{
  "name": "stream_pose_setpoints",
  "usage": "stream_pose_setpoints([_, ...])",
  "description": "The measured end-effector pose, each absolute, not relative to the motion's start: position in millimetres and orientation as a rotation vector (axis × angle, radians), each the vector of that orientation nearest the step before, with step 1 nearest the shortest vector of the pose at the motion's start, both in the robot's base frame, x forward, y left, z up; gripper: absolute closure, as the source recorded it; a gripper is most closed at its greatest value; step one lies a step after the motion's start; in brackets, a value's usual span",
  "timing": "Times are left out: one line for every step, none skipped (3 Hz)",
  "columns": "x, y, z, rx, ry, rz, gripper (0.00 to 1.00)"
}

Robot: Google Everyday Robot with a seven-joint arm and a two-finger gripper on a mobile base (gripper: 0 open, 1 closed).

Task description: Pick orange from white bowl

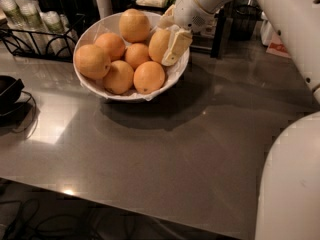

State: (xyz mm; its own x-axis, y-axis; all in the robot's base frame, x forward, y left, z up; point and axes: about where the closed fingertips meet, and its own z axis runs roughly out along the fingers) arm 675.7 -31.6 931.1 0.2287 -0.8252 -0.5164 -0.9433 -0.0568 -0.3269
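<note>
You've got a grey table (pixel 150 154) filling most of the view, w/ the white arm (pixel 290 29) coming in from top right. The white bowl (pixel 95 86) sits at the back left of the table, paper liner crinkled round the rim. Six other oranges (pixel 118 77) fill its left and middle. The orange (pixel 157 45), paler and egg-shaped, is at the bowl's right side against the rim. Its long axis is near upright, top end tipped a little right twd the arm. The gripper (pixel 167 46) is right there at the bowl's right edge, open at the orange. One finger (pixel 177 43) lies flat on its right flank; the other is mostly hidden behind it. A wire rack (pixel 30 39) stands behind the bowl, back left.
</note>
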Motion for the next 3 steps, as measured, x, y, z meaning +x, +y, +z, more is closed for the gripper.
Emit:
stream_pose_setpoints([680,-29,920,-1.928,1.626,0.265,0.28])
stream_pose_setpoints([685,-29,913,-1.946,1.627,0.269,0.29])
stream_pose_setpoints([689,-29,908,-1.96,1.625,0.273,0.47])
